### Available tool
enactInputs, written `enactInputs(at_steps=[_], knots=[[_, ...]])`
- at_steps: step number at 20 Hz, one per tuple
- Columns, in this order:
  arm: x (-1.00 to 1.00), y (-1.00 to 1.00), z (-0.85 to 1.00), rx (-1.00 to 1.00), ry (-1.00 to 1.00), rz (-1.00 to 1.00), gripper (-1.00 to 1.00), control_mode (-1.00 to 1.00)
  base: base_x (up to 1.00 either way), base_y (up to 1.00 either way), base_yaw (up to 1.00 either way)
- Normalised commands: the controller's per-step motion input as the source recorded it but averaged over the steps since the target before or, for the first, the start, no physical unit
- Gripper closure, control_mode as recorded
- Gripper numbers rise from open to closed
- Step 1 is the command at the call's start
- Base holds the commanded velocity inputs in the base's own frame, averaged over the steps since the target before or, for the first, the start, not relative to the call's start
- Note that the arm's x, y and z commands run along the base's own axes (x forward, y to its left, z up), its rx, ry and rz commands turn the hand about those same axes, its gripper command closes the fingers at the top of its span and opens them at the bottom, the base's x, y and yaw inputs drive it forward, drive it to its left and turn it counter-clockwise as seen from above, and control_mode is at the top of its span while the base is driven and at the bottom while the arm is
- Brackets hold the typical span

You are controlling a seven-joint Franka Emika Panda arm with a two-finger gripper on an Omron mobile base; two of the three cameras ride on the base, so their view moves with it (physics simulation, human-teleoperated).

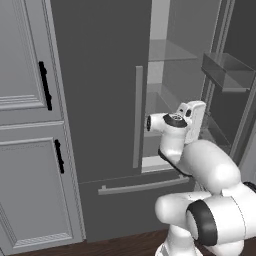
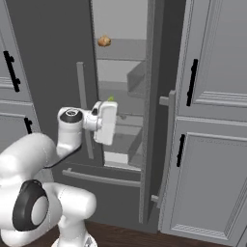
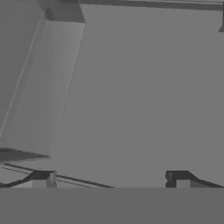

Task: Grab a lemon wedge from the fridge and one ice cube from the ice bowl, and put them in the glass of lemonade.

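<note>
Showing tiny yellow-green lemon wedge (image 2: 111, 98) inside open fridge (image 2: 58, 58).

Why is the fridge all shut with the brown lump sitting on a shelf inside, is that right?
Not quite. The fridge is open: its right door is swung wide, as the right base view shows. The brown lump does sit on a shelf inside.

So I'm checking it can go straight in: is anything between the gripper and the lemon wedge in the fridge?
Nothing visible blocks it. The right door of the fridge is swung open, and the lemon wedge peeks out just above the robot's hand on a shelf. The gripper is open, facing the inner side of the open door, with the door panel ahead of its fingertips.
</note>
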Motion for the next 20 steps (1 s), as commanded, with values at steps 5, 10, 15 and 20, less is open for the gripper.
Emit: enactInputs(at_steps=[5, 10, 15, 20], knots=[[0.82, -0.77, 0.00, -0.05, 0.30, -0.02, -1.00, -1.00, 0.00, 0.00, 0.00], [0.24, -0.78, -0.07, 0.00, 0.28, -0.04, -1.00, -1.00, 0.00, 0.00, 0.00], [0.02, -0.60, -0.06, -0.04, 0.32, -0.03, -1.00, -1.00, 0.00, 0.00, 0.00], [0.04, -0.59, -0.08, -0.05, 0.32, -0.04, -1.00, -1.00, 0.00, 0.00, 0.00]])
